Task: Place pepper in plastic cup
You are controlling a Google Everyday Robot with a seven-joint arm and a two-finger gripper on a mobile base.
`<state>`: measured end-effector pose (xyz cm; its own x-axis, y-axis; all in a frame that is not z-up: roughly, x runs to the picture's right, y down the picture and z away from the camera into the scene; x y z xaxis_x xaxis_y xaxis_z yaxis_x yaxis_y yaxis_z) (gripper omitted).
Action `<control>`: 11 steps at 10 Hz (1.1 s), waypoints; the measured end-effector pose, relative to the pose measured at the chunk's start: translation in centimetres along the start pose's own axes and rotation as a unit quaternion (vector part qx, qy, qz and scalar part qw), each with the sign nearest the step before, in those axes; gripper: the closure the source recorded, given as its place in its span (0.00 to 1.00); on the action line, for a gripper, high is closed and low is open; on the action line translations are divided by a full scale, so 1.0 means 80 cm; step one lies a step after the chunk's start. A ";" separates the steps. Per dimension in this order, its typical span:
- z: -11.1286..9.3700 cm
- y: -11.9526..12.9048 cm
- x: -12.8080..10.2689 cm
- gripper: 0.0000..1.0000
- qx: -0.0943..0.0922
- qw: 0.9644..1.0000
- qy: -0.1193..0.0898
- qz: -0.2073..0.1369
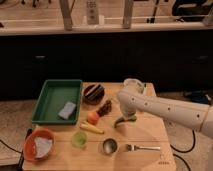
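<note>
**Pepper at mid-table under the gripper, plastic cup by the near edge**

Camera view: the white arm [165, 109] reached in from the right edge of the wooden tabletop [150, 134], and the gripper [126, 117] sat low over the middle of the board. The pepper [120, 122] was right there at its tip, curved and green, at or just above the wood. Whether the gripper had a grip on it, I could not tell; the arm's bulk covered the view.

The plastic cup [78, 139] stood upright toward the near edge, left of centre, apart from the pepper. Just beside it to the right stood the steel cup [109, 146], and then a fork [142, 147] lay along the near edge. Between the plastic cup and the gripper lay the yellow vegetable [93, 128], with the orange fruit [92, 117] just behind it.

The green tray [50, 99] filled the far-left corner with a grey-blue sponge [66, 110] in it. An orange bowl [30, 143] sat at the near-left corner. A dark bowl [93, 93] and a whitish cup [132, 83] stood along the far edge.
</note>
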<state>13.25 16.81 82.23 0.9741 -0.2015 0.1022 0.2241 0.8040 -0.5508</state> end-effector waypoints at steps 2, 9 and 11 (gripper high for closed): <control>0.011 -0.001 0.008 0.20 -0.001 1.000 -0.002 0.010; 0.057 0.003 0.035 0.49 -0.015 0.999 -0.032 0.040; 0.063 0.004 0.040 0.69 -0.018 0.998 -0.042 0.047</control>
<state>16.60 19.27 86.54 0.9901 -0.0777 0.1171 0.1323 0.7961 -0.5905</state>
